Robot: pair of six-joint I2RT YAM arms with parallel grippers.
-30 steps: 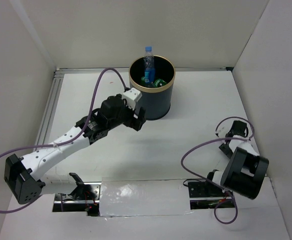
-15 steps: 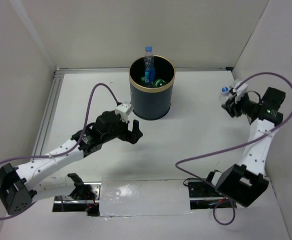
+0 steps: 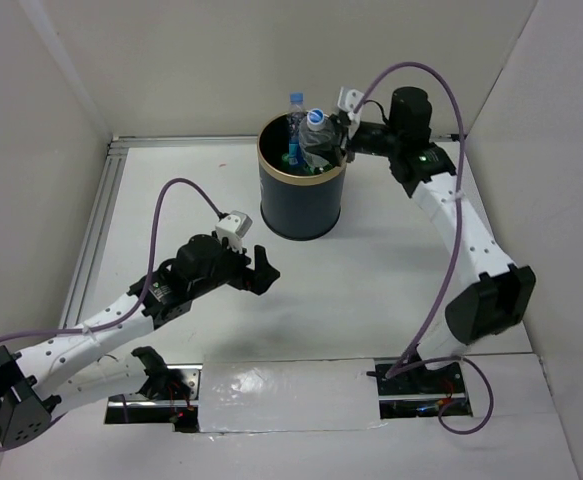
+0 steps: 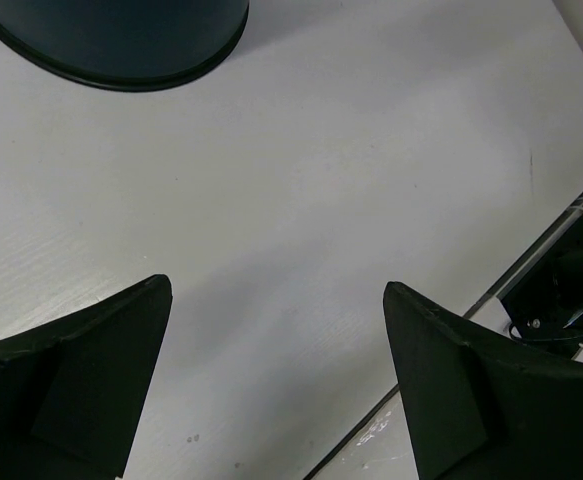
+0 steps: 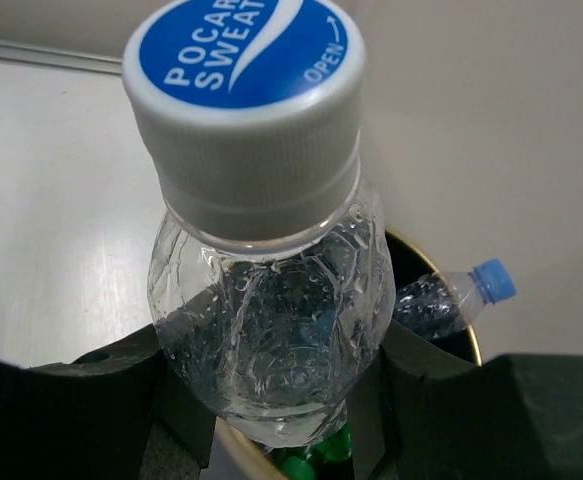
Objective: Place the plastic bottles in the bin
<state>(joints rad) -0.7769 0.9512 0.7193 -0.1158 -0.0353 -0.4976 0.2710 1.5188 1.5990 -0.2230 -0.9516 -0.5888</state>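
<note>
Soft, even white light from overhead fills the enclosure. The table [image 3: 391, 260] reads bright without glare, and only a faint shadow lies at the base of the bin [image 3: 301, 205]. Left wrist view: table grain is sharp, while the left gripper [image 4: 276, 288] is underexposed to flat black. Right wrist view: the clear bottle [image 5: 271, 330] is sharp and the print on its cap [image 5: 246, 60] is legible, with small glints on the plastic. The far bottle [image 5: 441, 300] is slightly soft.
</note>
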